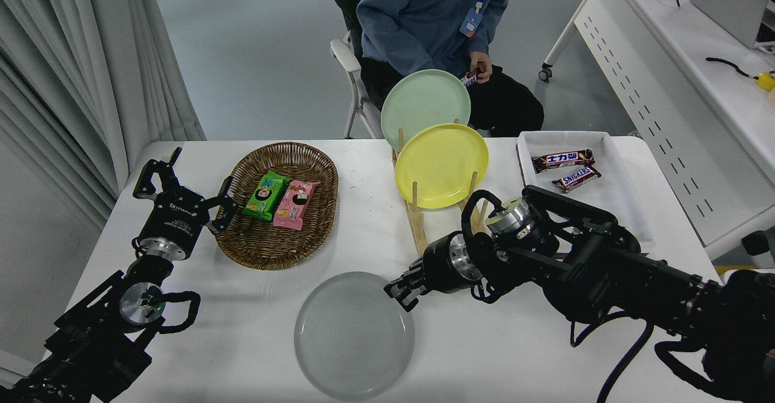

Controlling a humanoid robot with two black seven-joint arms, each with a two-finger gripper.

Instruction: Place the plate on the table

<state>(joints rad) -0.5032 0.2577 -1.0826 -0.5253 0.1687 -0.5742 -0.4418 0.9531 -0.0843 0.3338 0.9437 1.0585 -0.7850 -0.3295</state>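
Wicker basket [277, 209] holds two snack packs [281, 197]; yellow plate [441, 164] on rack.

"SNICKERS" on candy bar [576, 178]

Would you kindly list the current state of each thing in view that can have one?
Round light grey plate: held just above the white table, at its near edge.
Right gripper: shut on the plate's right rim.
Left gripper: open, parked beside the wicker basket.
Yellow plate: upright in the wooden rack.
Pale green plate: upright behind it.
White tray: holds two chocolate bars.
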